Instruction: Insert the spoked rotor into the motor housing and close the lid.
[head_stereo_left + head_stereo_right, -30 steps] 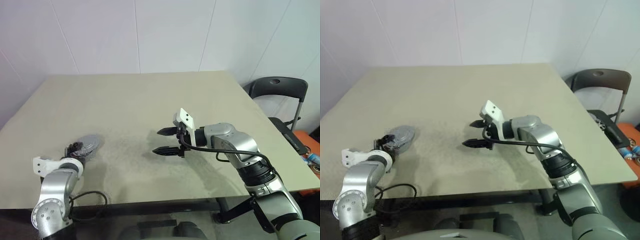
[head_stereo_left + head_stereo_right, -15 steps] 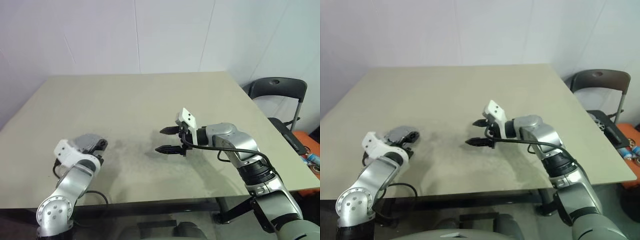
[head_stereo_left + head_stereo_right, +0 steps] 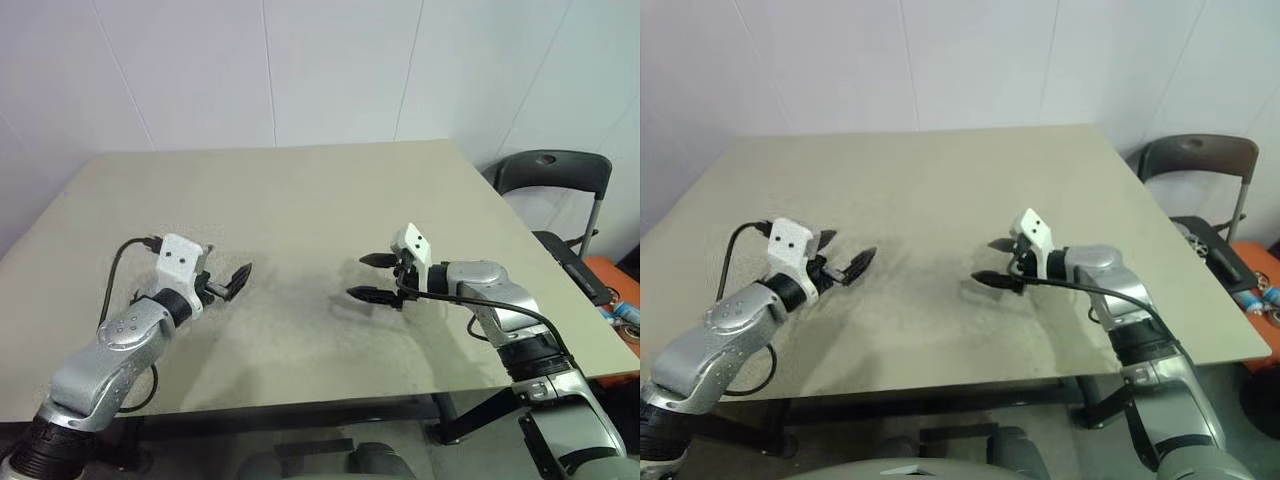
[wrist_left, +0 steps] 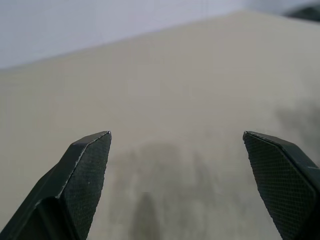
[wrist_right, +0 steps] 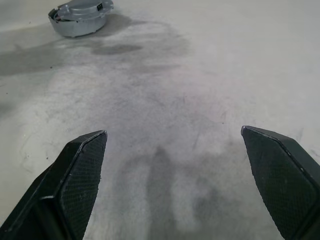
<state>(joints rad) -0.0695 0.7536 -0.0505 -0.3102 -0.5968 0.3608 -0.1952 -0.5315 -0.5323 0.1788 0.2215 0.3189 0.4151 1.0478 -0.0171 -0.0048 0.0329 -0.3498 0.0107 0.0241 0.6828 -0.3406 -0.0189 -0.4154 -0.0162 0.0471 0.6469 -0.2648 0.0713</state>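
One motor housing is sitting on the one beige surface. Two grippers are hovering over it, the left gripper and the right gripper. One black chair is standing beside.

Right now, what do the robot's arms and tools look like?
Both arms are shiny silver-grey metal with black joints. Each ends in a tool, left tool and right tool, with two pointed black fingers with bumpy pads, a white block on top, and thin black cables.
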